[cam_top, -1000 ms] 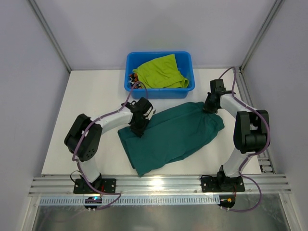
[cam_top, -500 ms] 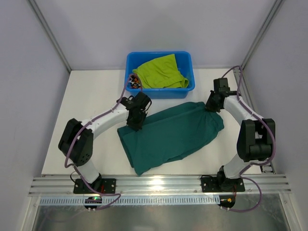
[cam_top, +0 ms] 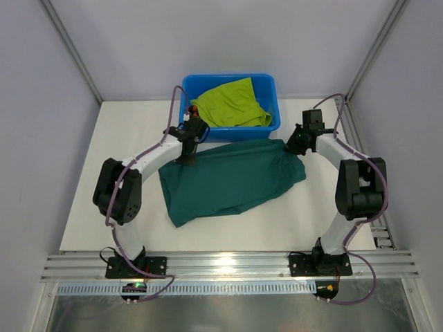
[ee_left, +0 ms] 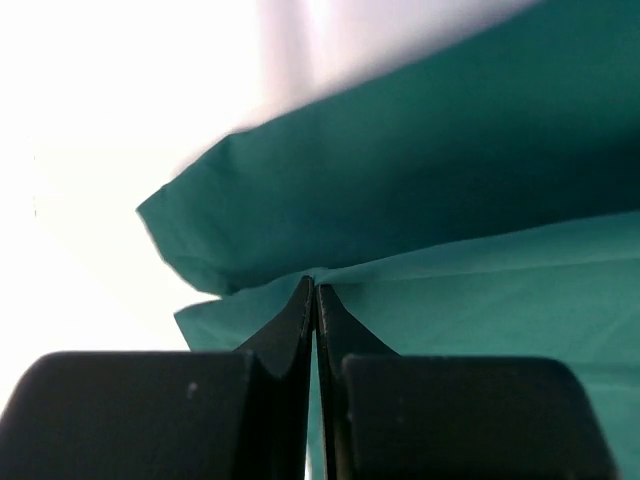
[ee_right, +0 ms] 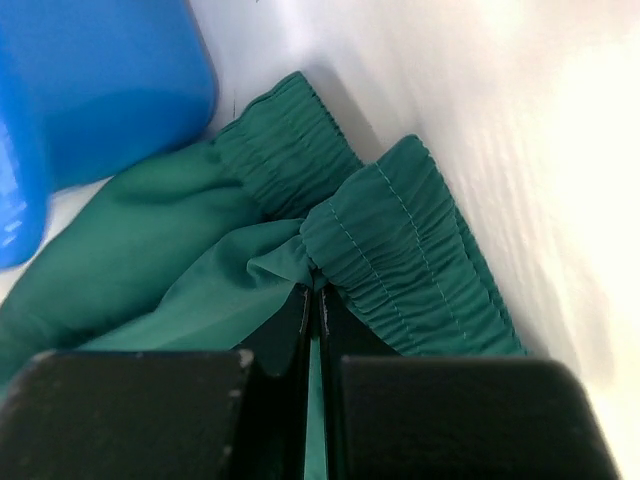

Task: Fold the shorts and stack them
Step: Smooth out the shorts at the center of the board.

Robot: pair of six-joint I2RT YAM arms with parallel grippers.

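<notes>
The dark teal-green shorts lie spread on the white table just in front of the blue tub. My left gripper is shut on their far left hem corner. My right gripper is shut on the gathered elastic waistband at the far right corner. The lime yellow-green shorts lie crumpled in the tub. A bit of the orange and black camouflage shorts peeks out at the tub's left side.
The blue plastic tub stands at the back middle of the table, close behind both grippers; it also shows in the right wrist view. Metal frame posts stand at the back corners.
Both grippers have pulled the teal-green shorts back toward the tub and to the left. The cloth now lies flatter and more stretched between them.
</notes>
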